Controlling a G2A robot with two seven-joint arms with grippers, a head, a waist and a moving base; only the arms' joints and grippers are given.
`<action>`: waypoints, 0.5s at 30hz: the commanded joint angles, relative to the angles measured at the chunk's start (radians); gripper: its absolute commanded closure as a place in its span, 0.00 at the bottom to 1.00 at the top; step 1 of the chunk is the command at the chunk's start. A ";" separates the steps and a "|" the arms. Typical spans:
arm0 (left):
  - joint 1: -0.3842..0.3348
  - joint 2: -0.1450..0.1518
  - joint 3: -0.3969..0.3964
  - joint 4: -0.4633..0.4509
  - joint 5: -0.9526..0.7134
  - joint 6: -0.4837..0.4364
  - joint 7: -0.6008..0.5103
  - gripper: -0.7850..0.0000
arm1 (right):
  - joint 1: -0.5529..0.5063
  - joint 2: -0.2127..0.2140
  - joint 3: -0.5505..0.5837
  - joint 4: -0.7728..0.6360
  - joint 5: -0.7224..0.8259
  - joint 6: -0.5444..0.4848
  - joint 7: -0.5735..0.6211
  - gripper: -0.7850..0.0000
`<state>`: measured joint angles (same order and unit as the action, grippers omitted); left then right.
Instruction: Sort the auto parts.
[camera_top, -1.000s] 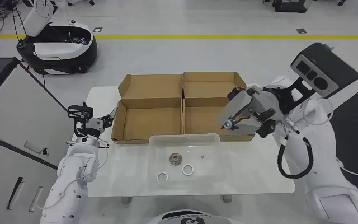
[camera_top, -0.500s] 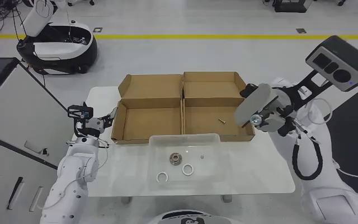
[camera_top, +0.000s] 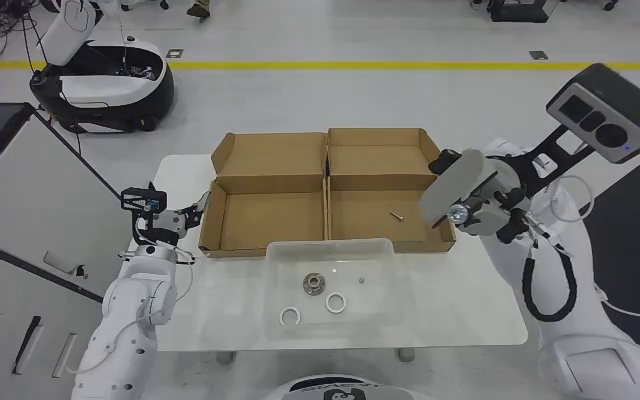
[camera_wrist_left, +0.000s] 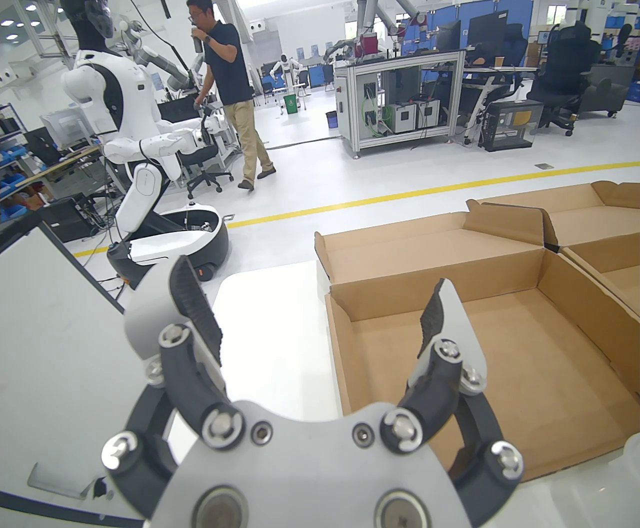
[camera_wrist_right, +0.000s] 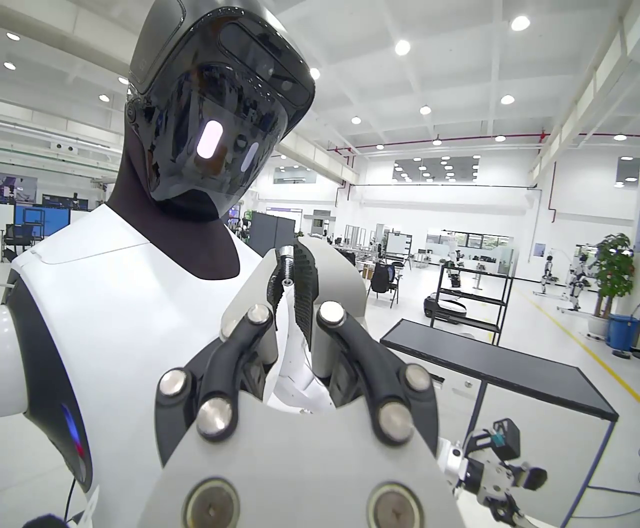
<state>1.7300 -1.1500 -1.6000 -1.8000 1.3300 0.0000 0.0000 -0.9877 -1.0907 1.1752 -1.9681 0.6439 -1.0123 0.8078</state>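
Cardboard box (camera_wrist_left: 440, 280) rim beside released left end effector (camera_wrist_left: 311, 276), right end effector (camera_wrist_right: 294, 257) pinching screw (camera_wrist_right: 285, 264)

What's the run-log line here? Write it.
left gripper: open, beside left box | right gripper: shut on screw, upturned near right box | right box: one bolt | tray: hub, two rings

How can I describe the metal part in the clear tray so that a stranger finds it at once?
Look at the clear tray on the robot's side of the two cardboard boxes. Near its middle lies a round grey metal part with a hole in its centre. The two rings beside it are white and thin; it alone is dark.
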 joint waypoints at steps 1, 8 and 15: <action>0.000 0.000 0.000 0.000 0.000 0.000 0.000 0.00 | 0.000 0.000 0.000 0.000 0.000 0.000 0.000 1.00; 0.000 0.000 0.000 0.000 0.000 0.000 0.000 0.00 | 0.000 0.000 0.000 0.000 0.000 0.000 0.000 1.00; 0.000 0.000 0.000 0.000 0.000 0.000 0.000 0.00 | -0.023 0.022 0.118 0.015 -0.152 0.161 0.084 1.00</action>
<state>1.7300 -1.1500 -1.6000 -1.8000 1.3300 0.0000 0.0000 -1.0062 -1.0717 1.2739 -1.9582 0.4902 -0.8659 0.8773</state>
